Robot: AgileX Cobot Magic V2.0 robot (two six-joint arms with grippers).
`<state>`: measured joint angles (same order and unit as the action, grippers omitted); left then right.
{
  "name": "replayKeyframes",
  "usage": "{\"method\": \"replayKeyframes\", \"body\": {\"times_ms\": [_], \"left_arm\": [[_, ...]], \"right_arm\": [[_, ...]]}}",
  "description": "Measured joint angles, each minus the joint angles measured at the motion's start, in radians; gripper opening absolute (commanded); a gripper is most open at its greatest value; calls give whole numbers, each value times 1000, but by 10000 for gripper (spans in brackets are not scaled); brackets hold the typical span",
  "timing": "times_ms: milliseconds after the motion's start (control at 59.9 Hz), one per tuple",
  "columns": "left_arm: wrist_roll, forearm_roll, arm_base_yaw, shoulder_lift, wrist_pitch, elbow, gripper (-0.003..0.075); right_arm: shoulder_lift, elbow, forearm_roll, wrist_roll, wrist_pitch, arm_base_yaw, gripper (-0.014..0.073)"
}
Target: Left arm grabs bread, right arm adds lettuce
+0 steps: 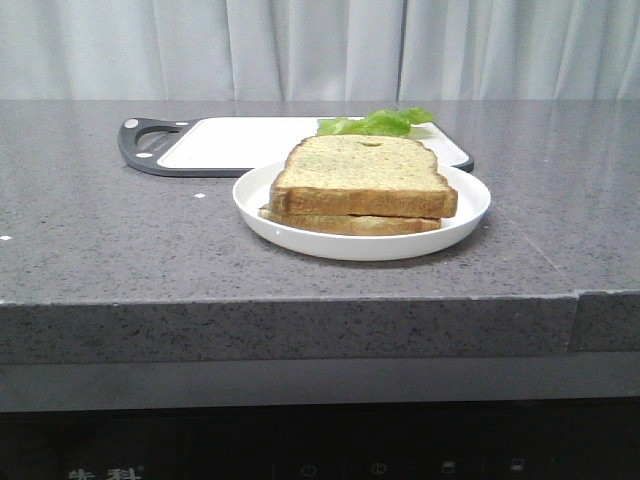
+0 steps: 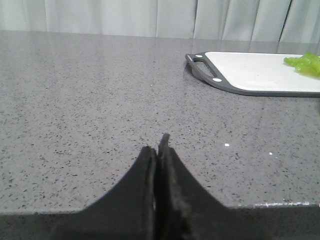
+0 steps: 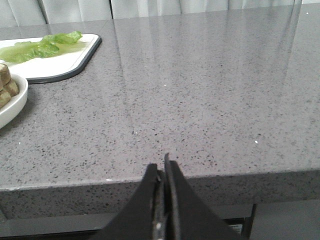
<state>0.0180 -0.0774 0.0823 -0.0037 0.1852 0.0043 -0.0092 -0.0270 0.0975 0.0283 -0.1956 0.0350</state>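
Observation:
The bread [image 1: 365,175], a thick tan slice with a small dimple, lies on top of a thinner slice [image 1: 350,223] on a white plate [image 1: 262,205]. The lettuce [image 1: 377,123] lies on a white cutting board [image 1: 235,142] behind the plate; it also shows in the left wrist view [image 2: 306,64] and the right wrist view [image 3: 42,46]. My left gripper [image 2: 157,145] is shut and empty at the counter's front edge, far left of the board. My right gripper [image 3: 161,165] is shut and empty at the front edge, right of the plate [image 3: 11,107]. Neither arm shows in the front view.
The cutting board [image 2: 260,72] has a dark rim and a handle on its left end. The grey speckled counter [image 1: 100,230] has a front edge with a drop below. Pale curtains hang behind.

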Motion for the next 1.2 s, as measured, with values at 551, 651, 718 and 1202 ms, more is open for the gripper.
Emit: {"method": "replayKeyframes", "body": {"times_ms": [551,651,718,1202], "left_arm": [[0,0,0,0,-15,0,-21],[0,0,0,0,-15,0,-20],[0,0,0,0,-15,0,-21],[0,0,0,0,-91,0,-21]], "right_arm": [[0,0,0,0,0,0,-60],[0,0,0,0,0,0,-60],[0,0,0,0,0,0,-60],[0,0,0,0,15,0,-60]]}}
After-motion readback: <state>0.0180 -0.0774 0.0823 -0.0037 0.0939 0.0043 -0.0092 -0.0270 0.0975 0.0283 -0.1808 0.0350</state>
